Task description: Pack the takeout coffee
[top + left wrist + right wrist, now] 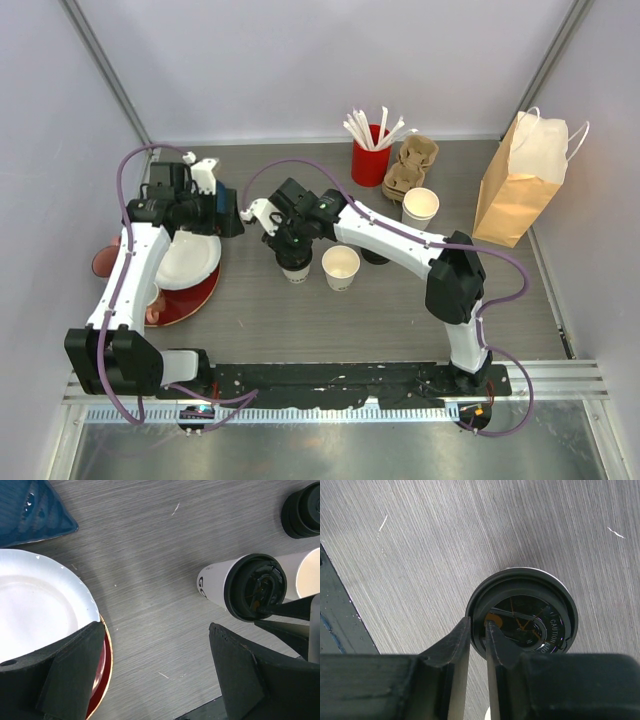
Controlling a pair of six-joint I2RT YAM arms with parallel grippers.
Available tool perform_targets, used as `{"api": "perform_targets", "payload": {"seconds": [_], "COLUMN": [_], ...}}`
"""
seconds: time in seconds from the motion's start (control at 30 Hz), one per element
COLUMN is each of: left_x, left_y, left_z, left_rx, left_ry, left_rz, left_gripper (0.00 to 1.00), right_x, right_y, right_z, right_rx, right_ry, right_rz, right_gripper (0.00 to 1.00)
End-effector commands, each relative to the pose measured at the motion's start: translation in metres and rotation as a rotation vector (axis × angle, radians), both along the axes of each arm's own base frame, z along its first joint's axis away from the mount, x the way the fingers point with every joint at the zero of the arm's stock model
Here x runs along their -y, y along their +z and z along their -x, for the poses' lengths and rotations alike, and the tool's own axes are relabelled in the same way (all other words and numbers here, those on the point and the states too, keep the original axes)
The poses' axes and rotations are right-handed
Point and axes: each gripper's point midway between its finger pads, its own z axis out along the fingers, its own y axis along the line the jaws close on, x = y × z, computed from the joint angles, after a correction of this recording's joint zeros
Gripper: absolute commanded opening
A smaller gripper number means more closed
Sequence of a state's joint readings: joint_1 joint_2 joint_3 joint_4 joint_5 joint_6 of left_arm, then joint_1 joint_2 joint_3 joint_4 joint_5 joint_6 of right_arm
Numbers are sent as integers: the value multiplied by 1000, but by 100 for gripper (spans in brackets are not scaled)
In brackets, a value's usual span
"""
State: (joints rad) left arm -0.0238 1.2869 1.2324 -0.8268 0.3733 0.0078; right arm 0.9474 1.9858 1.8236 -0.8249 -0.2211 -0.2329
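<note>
A white paper cup (295, 272) (216, 580) with a black sip lid (255, 587) (530, 615) stands upright near the table's middle. My right gripper (290, 252) (477, 625) hangs over it with its jaws a narrow gap apart, astride the lid's rim. One finger (455, 645) is outside the rim and the other sits inside the lid's recess. My left gripper (235, 215) (155, 627) is wide open above bare table to the left of the cup, holding nothing.
A lidless white cup (341, 267) stands just right of the lidded one, another (420, 207) farther back. A round black lidded object (302, 507) sits behind the right arm. A red cup of stirrers (370, 160), pulp carriers (412, 165) and a brown paper bag (515, 190) stand at the back right. White plate (185, 265) on red plate (195, 300) at left.
</note>
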Motion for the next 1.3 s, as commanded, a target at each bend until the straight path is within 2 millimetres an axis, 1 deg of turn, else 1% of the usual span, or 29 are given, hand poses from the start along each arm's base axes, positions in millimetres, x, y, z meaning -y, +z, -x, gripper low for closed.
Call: {"api": "perform_targets", "payload": {"seconds": [0.0, 0.17, 0.3, 0.37, 0.4, 0.47, 0.5, 0.53, 0.57, 0.6, 0.63, 0.67, 0.7, 0.73, 0.77, 0.8, 0.83, 0.9, 0.93, 1.0, 1.07, 1.13, 1.27], "left_x": [6, 8, 11, 14, 16, 23, 27, 31, 35, 42, 45, 49, 55, 58, 61, 66, 69, 77, 80, 87, 89, 91, 97], "left_y": [12, 12, 12, 11, 10, 8, 7, 5, 3, 1, -2, -4, -9, -11, -14, -16, -22, -28, -35, -39, -39, -39, -48], "left_z": [0, 0, 1, 2, 2, 4, 4, 5, 6, 5, 6, 5, 3, 2, 0, -1, -3, -3, -3, -3, -4, -4, 2], "left_rx": [50, 39, 38, 31, 26, 9, 5, -4, -19, -25, -39, -49, -66, -75, -85, -96, -121, -142, -164, -178, -181, -185, -215], "left_ry": [-25, -13, -13, -14, -14, -24, -30, -34, -33, -47, -50, -48, -55, -59, -57, -58, -62, -81, -85, -101, -107, -114, -132], "left_rz": [40, 62, 78, 98, 109, 153, 166, 178, 195, 201, 203, 209, 204, 201, 198, 193, 190, 177, 171, 169, 172, 180, 196], "left_gripper": [89, 88, 86, 82, 81, 73, 69, 62, 59, 57, 55, 53, 51, 46, 43, 39, 34, 33, 33, 33, 33, 33, 33], "right_x": [-8, -12, -18, -20, -21, -21, -18, -11, -7, -1, 13, 17, 22, 31, 33, 36, 39, 39, 39, 37, 35, 32, 30], "right_y": [19, 40, 55, 68, 77, 91, 104, 102, 105, 105, 92, 91, 85, 72, 72, 69, 61, 57, 55, 45, 37, 35, 27], "right_z": [1, 2, 3, 2, 3, -1, -3, -10, -19, -24, -30, -39, -42, -41, -49, -52, -52, -55, -57, -60, -61, -61, -61], "right_rx": [20, 30, 33, 41, 50, 54, 66, 31, 41, 24, -36, -34, -52, -74, -81, -69, -68, -59, -58, -63, -66, -78, -88], "right_ry": [11, 19, 21, 22, 17, -26, -54, -142, -199, -250, -351, -397, -436, -470, -515, -540, -556, -575, -575, -579, -576, -563, -557], "right_rz": [-46, -99, -141, -170, -191, -232, -260, -269, -291, -304, -304, -330, -337, -326, -359, -360, -349, -345, -343, -324, -310, -315, -298], "right_gripper": [27, 36, 41, 44, 45, 46, 46, 46, 46, 45, 45, 45, 44, 44, 42, 42, 42, 42, 42, 42, 42, 42, 42]}}
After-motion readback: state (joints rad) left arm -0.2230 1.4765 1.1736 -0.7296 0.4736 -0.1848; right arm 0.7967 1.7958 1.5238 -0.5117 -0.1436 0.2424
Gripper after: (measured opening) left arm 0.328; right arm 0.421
